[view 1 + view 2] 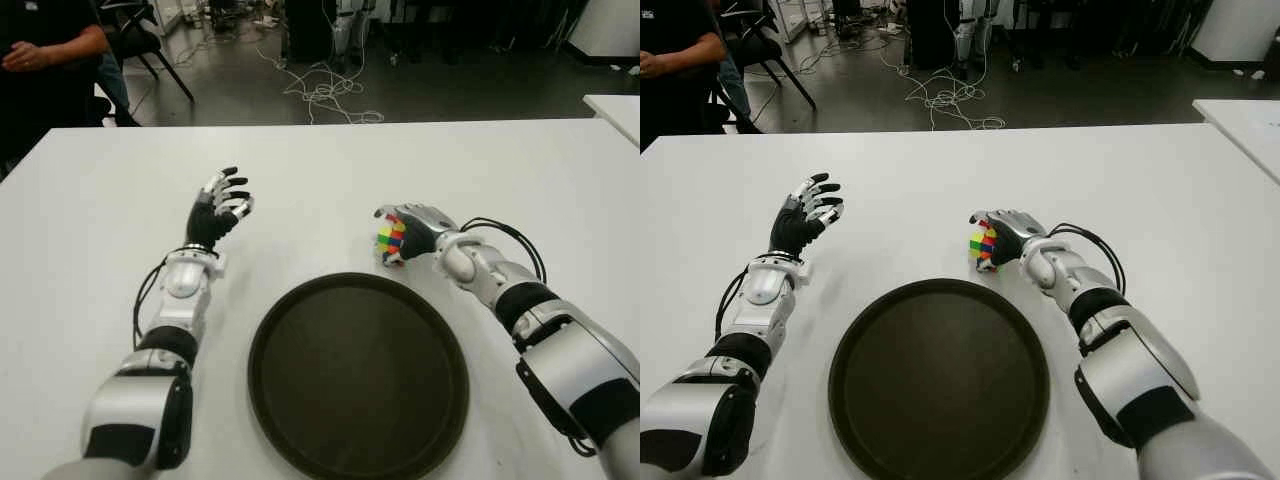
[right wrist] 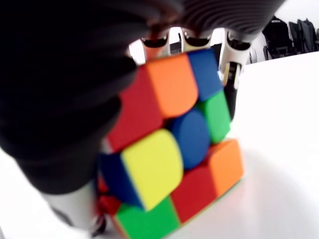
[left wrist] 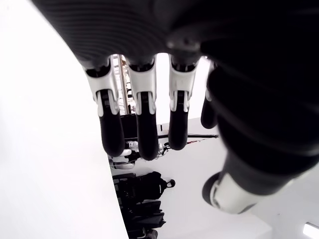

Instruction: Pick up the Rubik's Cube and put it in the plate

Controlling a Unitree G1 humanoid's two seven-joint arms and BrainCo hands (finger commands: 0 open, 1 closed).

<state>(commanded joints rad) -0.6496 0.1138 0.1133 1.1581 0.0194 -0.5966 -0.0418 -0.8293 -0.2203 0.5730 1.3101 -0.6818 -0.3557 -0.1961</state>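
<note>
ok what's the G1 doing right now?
Its right hand is closed around the Rubik's Cube just beyond the far rim of the dark round plate, on the white table. In the right wrist view the cube looks down on the table. The left hand is raised, fingers spread, holding nothing, to the plate's far left.

left hand [image 1: 222,205]: raised (fingers [image 3: 110,130] spread) | right hand [image 1: 412,232]: fingers curled, gripping
</note>
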